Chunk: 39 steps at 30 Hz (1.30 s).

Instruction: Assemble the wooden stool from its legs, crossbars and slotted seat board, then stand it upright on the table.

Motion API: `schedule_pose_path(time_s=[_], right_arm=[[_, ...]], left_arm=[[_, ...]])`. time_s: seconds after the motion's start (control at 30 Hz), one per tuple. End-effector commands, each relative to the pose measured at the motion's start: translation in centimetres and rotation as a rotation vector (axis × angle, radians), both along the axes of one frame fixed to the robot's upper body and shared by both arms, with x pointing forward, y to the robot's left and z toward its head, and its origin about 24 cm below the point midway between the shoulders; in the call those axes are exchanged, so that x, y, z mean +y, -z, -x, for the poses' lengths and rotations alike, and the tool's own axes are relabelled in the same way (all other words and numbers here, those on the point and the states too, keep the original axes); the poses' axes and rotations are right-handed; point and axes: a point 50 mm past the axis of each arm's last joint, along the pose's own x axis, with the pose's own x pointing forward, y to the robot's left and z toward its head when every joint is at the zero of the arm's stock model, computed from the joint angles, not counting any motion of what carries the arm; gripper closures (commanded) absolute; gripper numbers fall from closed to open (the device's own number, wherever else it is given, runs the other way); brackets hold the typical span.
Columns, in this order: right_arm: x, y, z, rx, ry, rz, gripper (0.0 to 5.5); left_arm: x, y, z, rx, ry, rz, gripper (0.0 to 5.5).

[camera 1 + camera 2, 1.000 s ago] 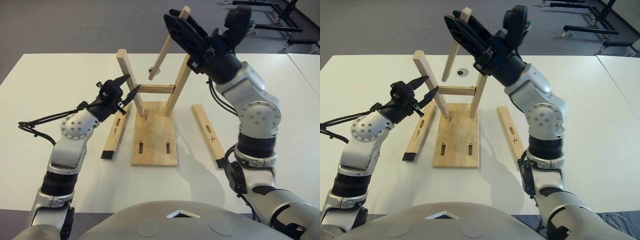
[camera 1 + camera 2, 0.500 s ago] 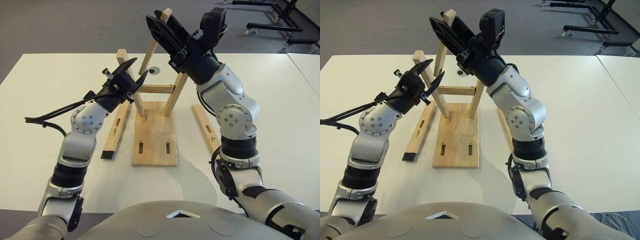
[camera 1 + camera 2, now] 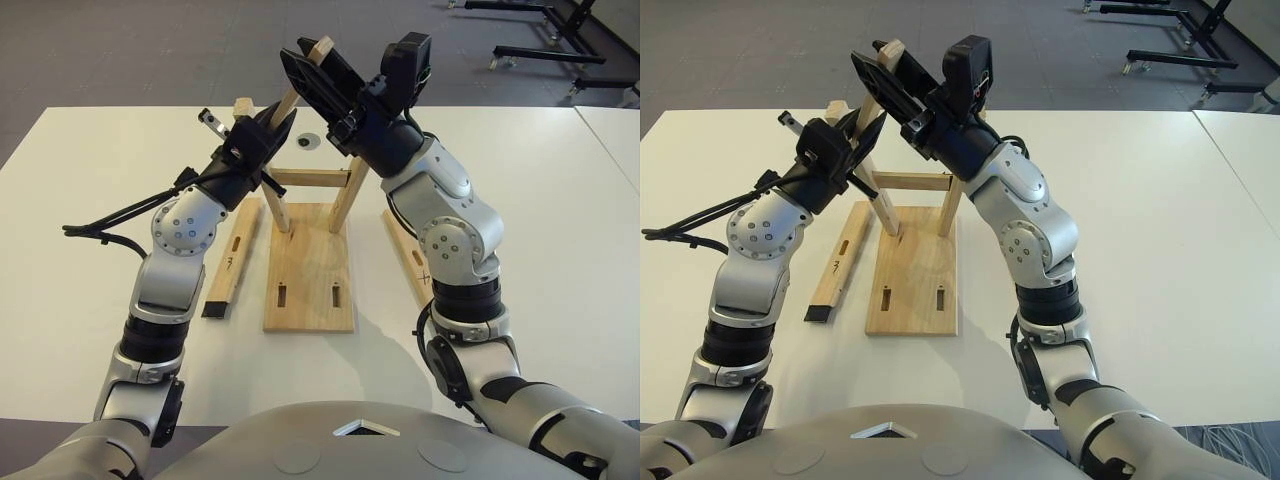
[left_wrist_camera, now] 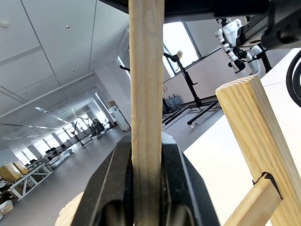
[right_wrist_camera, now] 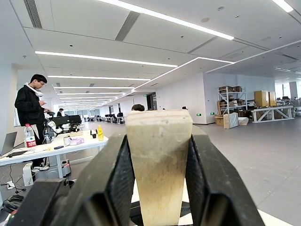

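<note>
right gripper [image 5: 159, 137] clasps a loose stool crossbar [image 4: 146, 70] at its top. left gripper [image 4: 146, 160] clasps it just below, along its slant.

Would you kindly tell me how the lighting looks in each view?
Right wrist view: ceiling strips glow, none wash out the loose crossbar. Left wrist view: bright windows behind it. Eye views: even light; seat board plainly lit.

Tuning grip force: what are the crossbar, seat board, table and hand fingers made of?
Crossbar: pale unfinished wood, faint grain on its cut end.
Seat board: same pale wood, lengthwise grain, looks unvarnished.
Table: smooth white top, probably laminate; can't confirm.
Right hand fingers: black, slightly glossy, likely moulded plastic.
</note>
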Motion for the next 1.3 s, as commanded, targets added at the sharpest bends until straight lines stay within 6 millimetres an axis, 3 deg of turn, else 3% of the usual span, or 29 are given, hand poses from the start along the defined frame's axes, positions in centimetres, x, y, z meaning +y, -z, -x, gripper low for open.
schedule_pose_path(time_s=[0.03,0.17,0.3,0.4,0.5,0.8,1.0,1.3], right_arm=[[-0.5,0.1,-0.1,-0.002,-0.018,0.032,3.81],[-1.7,0.1,0.9,0.001,-0.209,0.044,3.15],[-4.5,0.5,1.0,0.000,-0.330,0.099,2.55],[-5.8,0.4,0.6,-0.021,-0.340,0.127,2.54],[-6.1,0.2,0.6,-0.042,-0.367,0.146,2.54],[-5.0,0.1,2.0,-0.037,-0.538,0.175,2.54],[-4.7,1.8,2.6,0.081,-0.604,0.222,2.54],[-4.2,1.6,3.1,0.059,-0.631,0.177,4.22]], left_arm=[[-0.2,-0.4,0.1,-0.002,0.040,-0.023,5.11],[0.0,0.2,0.4,0.073,0.133,0.049,5.12],[0.2,1.5,1.8,0.251,0.317,0.167,5.12],[-0.1,1.1,4.2,0.472,0.663,0.435,5.12],[-0.4,1.4,6.1,0.642,0.884,0.453,5.12],[0.0,2.2,6.2,0.763,0.887,0.346,5.12],[-0.4,2.4,6.1,0.747,0.863,0.327,5.12],[-0.4,2.6,6.2,0.766,0.865,0.322,5.12]])
